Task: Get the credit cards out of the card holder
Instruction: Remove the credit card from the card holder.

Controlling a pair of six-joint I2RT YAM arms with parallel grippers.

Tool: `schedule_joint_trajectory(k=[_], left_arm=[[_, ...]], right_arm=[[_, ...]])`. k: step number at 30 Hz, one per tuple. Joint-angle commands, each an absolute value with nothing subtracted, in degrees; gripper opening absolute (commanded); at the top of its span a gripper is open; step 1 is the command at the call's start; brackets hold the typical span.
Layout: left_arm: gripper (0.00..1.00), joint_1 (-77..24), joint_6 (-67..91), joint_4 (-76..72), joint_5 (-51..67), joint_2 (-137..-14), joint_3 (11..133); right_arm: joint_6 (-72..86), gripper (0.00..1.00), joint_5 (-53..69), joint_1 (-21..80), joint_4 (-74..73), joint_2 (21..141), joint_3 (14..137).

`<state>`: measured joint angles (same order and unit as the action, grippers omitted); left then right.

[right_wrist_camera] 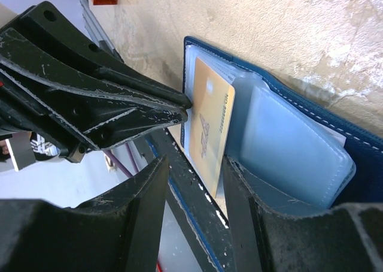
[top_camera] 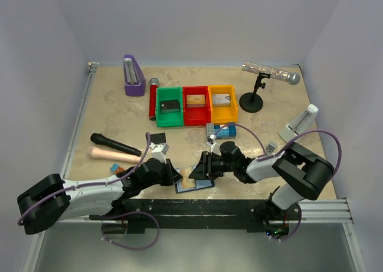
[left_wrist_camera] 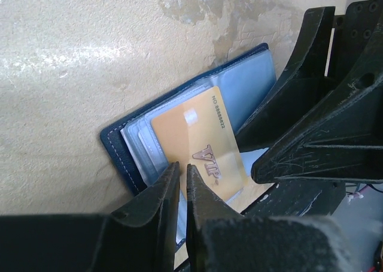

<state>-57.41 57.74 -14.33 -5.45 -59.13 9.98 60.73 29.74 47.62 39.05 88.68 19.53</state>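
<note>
The navy card holder (left_wrist_camera: 119,141) lies open at the bench's (top_camera: 119,104) near edge, apparently pinned by the half-wide right end effector (right_wrist_camera: 197,161) so the left end effector (left_wrist_camera: 183,167), narrowed to a slit, can draw the protruding gold card (left_wrist_camera: 197,146); whether it grips is unclear.

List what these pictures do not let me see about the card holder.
Top view: the card holder is partly covered by the left gripper and right gripper.
Left wrist view: the gold card covers whatever sits behind it.
Both wrist views: fingers hide whether that card is gripped.
</note>
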Motion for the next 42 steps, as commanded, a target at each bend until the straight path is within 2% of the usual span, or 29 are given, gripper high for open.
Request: schedule_joint_trajectory(k=[1,5,13,26,32,42], left_arm=[[0.15,-57.48,56.25,-11.95,-6.94,-57.92,11.69],[0.13,-57.48,56.43,-10.9,-7.65,-57.22,11.43],[0.0,-57.48,56.43,-11.07,-7.91,-58.18,10.81],[0.0,-57.48,58.1,-18.19,-5.97,-62.93,8.26],[0.0,-57.48,57.83,-17.14,-6.5,-62.14,8.35],[0.0,-57.48,58.27,-16.43,-7.65,-61.96,7.3]], right_arm=[[61.08,0.46,30.85,47.99,42.45,88.68,20.83],[61.17,0.45,31.29,47.99,42.54,89.03,21.01],[61.52,0.44,31.64,47.99,42.89,90.0,21.53],[61.17,0.42,31.9,48.78,39.2,90.09,23.91],[61.52,0.34,31.99,48.78,40.08,90.18,23.21],[61.0,0.06,31.29,48.78,37.44,87.98,22.59]])
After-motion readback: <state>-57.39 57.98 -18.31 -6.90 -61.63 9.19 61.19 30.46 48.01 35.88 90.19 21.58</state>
